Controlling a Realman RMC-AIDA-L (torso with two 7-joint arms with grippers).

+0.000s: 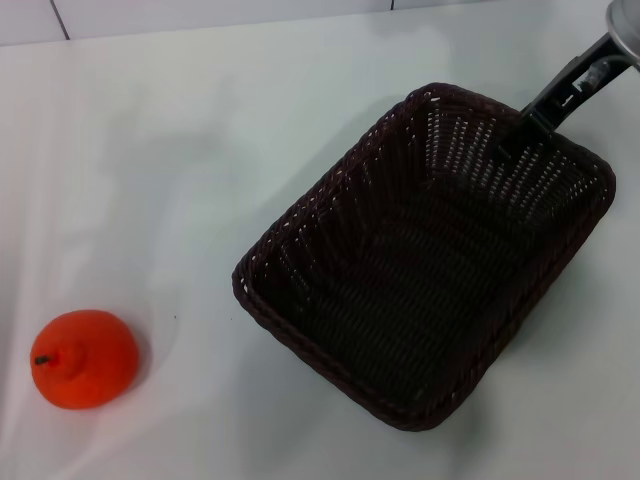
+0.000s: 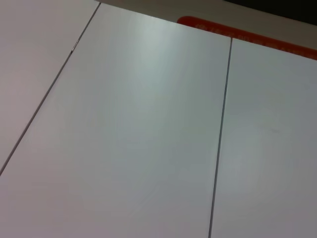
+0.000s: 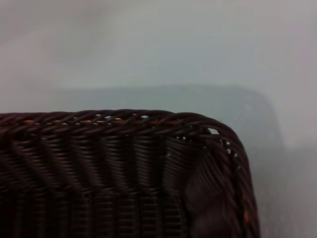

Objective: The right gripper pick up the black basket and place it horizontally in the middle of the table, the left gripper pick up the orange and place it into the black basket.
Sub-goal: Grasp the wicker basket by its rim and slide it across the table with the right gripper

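The black basket (image 1: 400, 300) stands on the white table (image 1: 170, 170), right of the middle, turned diagonally and empty. My right gripper (image 1: 528, 120) reaches in from the upper right, and its black tip is at the basket's far rim. The right wrist view shows a corner of that braided rim (image 3: 114, 118) close up over the table (image 3: 148, 49). The orange (image 1: 85, 358) lies alone at the near left of the table, stem to the side. My left gripper is out of view.
The left wrist view shows only white panels with thin dark seams (image 2: 220, 134) and a red strip (image 2: 247, 35) at their far edge. A wall edge runs along the back of the table (image 1: 200, 20).
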